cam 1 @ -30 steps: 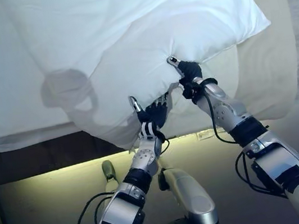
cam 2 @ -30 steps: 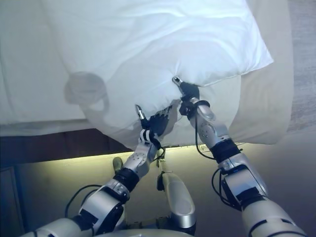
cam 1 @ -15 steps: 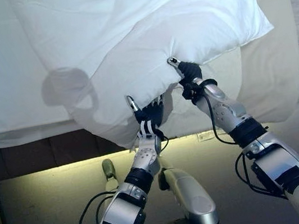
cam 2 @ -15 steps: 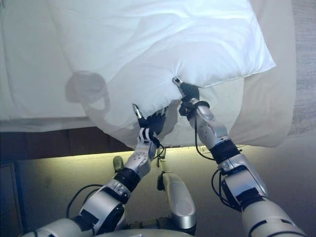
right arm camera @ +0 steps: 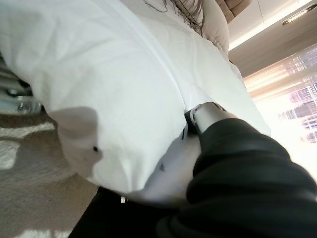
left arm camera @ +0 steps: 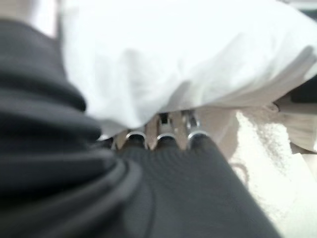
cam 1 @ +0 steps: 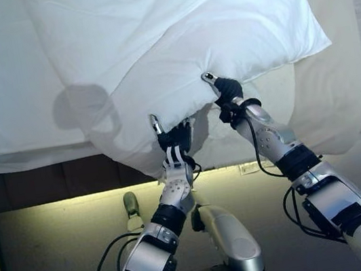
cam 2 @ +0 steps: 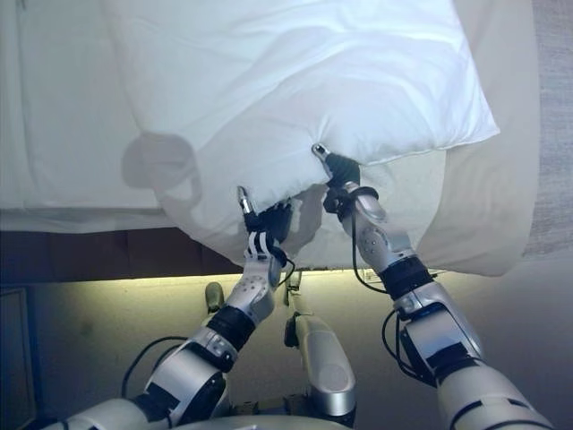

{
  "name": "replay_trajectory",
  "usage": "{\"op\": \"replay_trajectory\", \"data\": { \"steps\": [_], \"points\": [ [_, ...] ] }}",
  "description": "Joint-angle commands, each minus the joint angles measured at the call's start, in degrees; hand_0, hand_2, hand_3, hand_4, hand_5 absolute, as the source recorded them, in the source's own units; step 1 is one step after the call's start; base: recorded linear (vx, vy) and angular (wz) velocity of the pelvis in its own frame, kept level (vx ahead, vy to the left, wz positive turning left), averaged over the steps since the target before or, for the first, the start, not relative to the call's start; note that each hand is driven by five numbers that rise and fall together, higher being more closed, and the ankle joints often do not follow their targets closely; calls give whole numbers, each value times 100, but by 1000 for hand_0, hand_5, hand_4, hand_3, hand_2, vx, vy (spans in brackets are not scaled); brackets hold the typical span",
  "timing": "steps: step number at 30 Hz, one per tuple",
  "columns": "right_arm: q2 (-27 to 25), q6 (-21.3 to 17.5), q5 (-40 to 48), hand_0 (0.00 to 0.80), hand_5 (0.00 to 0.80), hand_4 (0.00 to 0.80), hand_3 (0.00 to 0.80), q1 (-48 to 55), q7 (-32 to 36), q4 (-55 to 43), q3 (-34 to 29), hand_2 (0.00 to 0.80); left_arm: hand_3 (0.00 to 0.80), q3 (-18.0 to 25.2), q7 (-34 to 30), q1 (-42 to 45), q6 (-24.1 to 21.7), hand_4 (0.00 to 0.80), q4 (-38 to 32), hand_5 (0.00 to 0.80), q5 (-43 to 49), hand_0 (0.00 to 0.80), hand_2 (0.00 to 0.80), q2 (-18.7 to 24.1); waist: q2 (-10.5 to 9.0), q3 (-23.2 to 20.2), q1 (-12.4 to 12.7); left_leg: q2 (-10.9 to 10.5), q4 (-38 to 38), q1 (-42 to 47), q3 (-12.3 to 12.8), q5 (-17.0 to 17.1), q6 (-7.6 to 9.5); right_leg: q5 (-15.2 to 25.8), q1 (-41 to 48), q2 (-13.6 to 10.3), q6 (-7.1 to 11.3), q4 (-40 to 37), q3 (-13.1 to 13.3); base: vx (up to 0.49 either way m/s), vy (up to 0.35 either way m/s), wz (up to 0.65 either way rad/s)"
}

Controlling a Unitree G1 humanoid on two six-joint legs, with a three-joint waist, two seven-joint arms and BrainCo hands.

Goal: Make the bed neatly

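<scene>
From the left eye view, a plump white duvet lies across the near edge of the white-sheeted bed (cam 1: 8, 87), its lower corner sagging past that edge over the dark base board (cam 1: 37, 185) and the pale floor (cam 1: 47, 246). The left robot hand (cam 1: 175, 138) is pushed up into the duvet's underside, thumb on the cloth, fingers beneath the fabric. The right robot hand (cam 1: 227, 91) pinches the duvet's near seam, with a beige cover (cam 1: 335, 70) lying beyond it toward the bed's right edge. The right eye view shows the same grasp. In the left wrist view, the left robot hand's fingers (left arm camera: 163, 131) vanish under the white cloth, so I cannot tell their closure. In the right wrist view, the thumb (right arm camera: 200, 116) presses into the duvet, clamped on it.
</scene>
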Motion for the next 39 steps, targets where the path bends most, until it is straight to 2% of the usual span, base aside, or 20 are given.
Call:
{"op": "replay_trajectory", "data": {
  "steps": [1, 8, 12, 13, 14, 21, 26, 31, 35, 39],
  "points": [
    [162, -347, -49, 800, 800, 800, 800, -192, 391, -1004, -330, 800, 800, 410, -459, 13, -314, 800, -327, 800, -81, 800, 800, -21, -248, -163, 336, 17, -287, 32, 106, 215, 249, -667, 280, -155, 401, 676, -144, -3, 2, 4],
    [289, -194, -50, 800, 800, 800, 800, -122, 425, -819, -269, 800, 800, 384, -438, -73, -341, 800, -379, 800, -81, 800, 800, 41, -215, -256, 378, -6, -302, 113, 76, 195, 260, -686, 393, -167, 390, 641, -177, -3, 2, 6],
    [352, 44, -14, 800, 800, 800, 800, -90, 399, -595, -213, 800, 800, 338, -391, -121, -363, 800, -373, 800, -81, 800, 800, 102, -123, -371, 402, -56, -365, 214, 47, 200, 266, -690, 514, -202, 386, 568, -206, 5, 22, 2],
    [364, 109, -57, 696, 696, 696, 696, -51, 391, -481, -205, 696, 800, 340, -385, -116, -362, 800, -369, 800, -81, 800, 800, 125, -82, -409, 411, -75, -373, 246, 40, 196, 269, -695, 548, -222, 387, 560, -221, 14, 56, 3],
    [372, 188, -103, 0, 0, 0, 0, -7, 341, -332, -182, 0, 800, 359, -387, -98, -348, 800, -363, 800, -81, 800, 800, 161, -31, -457, 429, -100, -388, 277, 26, 196, 272, -701, 584, -248, 384, 546, -243, 13, 55, 3],
    [373, 687, -502, 0, 0, 0, 0, 357, 432, 265, 1, 0, 800, 489, -321, 17, -248, 800, -454, 800, -81, 800, 800, 450, 250, -717, 493, -259, -392, 380, -75, 196, 302, -684, 746, -391, 384, 479, -306, 15, 85, 6],
    [518, 1116, -872, 0, 0, 0, 0, 1389, 709, 559, 207, 0, 800, 626, -367, 434, -163, 800, -642, 800, -81, 800, 800, 717, 430, -1010, 506, -358, -418, 566, -144, 150, 346, -719, 926, -487, 395, 468, -327, 50, 106, 14],
    [521, 1125, -1697, 0, 0, 0, 0, 2631, 1560, 1350, -10, 0, 800, 947, -500, 984, 123, 800, -564, 800, -81, 800, 800, 960, 614, -1411, 529, -419, -438, 839, -198, 110, 398, -768, 1213, -545, 434, 452, -367, 106, 92, 5],
    [560, 1072, -1890, 0, 0, 0, 0, 3322, 1835, 1865, -298, 0, 800, 1316, -527, 1366, 307, 800, -440, 800, -71, 800, 800, 1131, 720, -1734, 525, -456, -448, 1094, -212, 64, 420, -798, 1479, -571, 442, 414, -373, 150, 86, 4],
    [641, 1158, -2213, 0, 0, 0, 0, 3893, 1914, 2366, -724, 0, 800, 1902, -366, 1768, 419, 800, -496, 800, 335, 800, 800, 1197, 808, -2065, 510, -496, -455, 1386, -214, -7, 450, -861, 1767, -571, 434, 397, -339, 156, 81, 2]
  ]
}}
